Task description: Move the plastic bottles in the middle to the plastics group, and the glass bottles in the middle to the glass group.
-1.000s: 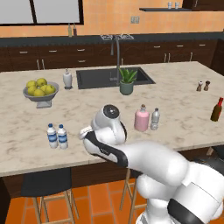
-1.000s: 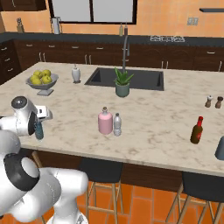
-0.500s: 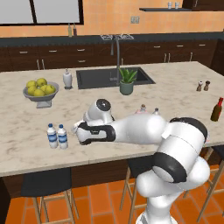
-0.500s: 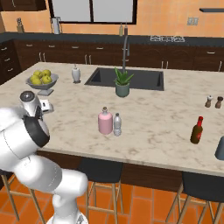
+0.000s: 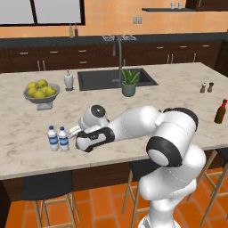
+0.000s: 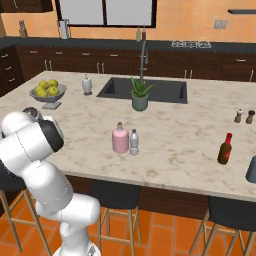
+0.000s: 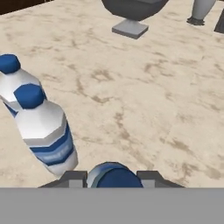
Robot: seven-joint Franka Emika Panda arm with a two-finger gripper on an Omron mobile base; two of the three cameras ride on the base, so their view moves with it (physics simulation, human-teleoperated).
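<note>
Hand view shows my gripper (image 7: pixel 114 180) squeezing the blue-teal bottle (image 7: pixel 114 175) at 6 o'clock; the two water bottles (image 7: pixel 46 131) stand just beside it at 9 o'clock; I think I should set it down slowly and straight, not bumping them, then let go; the pink bottle (image 6: pixel 120 140) and clear bottle (image 6: pixel 134 143) wait mid-counter (image 6: pixel 175 135).

Obstacles: water bottles (image 7: pixel 41 127) just left of the gripper (image 7: pixel 114 177); fruit bowl (image 5: pixel 41 92) farther back. Free: bare counter (image 7: pixel 144 100) ahead and right; open marble between the pink bottle (image 6: pixel 120 139) and the brown bottle (image 6: pixel 225 148).
</note>
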